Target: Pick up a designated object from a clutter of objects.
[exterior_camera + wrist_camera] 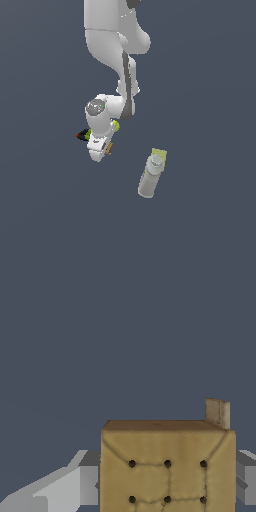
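The designated object, a tan-brown square block (167, 466) with a dotted grid on its face, fills the space between my grey fingers (87, 483) in the wrist view. Both fingers touch its sides, so my gripper (167, 486) is shut on it. A small tan tab (218, 412) sticks up at the block's far corner. In the exterior view my gripper (101, 150) points down over the clutter, and only a tan sliver of the block (109, 148) shows beside the hand. I cannot tell whether the block is off the floor.
A yellow-green ball (116, 125) peeks out behind the wrist. A black clamp with a red tip (82, 134) lies at the hand's exterior-view left. A grey bottle with a pale-yellow top (151, 174) lies on the floor to the exterior view's right.
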`<state>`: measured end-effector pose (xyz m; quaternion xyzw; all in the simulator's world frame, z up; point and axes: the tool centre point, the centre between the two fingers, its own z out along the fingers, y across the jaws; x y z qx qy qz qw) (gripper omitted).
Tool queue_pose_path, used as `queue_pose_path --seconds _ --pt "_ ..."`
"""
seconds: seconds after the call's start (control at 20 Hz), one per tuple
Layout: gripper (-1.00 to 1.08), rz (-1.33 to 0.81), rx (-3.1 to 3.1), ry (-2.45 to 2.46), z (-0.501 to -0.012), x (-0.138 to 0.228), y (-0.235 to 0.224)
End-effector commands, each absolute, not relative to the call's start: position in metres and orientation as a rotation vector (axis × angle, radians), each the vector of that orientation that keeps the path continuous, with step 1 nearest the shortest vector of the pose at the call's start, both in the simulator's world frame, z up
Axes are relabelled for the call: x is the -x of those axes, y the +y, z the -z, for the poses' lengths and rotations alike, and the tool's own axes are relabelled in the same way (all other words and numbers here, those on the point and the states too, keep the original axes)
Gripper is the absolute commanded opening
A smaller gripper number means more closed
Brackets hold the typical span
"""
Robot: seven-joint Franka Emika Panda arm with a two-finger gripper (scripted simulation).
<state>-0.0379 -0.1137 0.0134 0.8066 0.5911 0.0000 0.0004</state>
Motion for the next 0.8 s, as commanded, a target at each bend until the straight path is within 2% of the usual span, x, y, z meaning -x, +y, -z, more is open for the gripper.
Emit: queue_pose_path --seconds 0.0,0.35,0.75 --pt "-1.0 -0.002 -2.532 1.858 -0.018 0.036 -0.109" --pt "-1.0 -0.002 -2.532 1.858 -0.049 0.024 -0.077" --pt "-1.0 -0.001 -2.531 1.858 -0.11 0.0 -0.015"
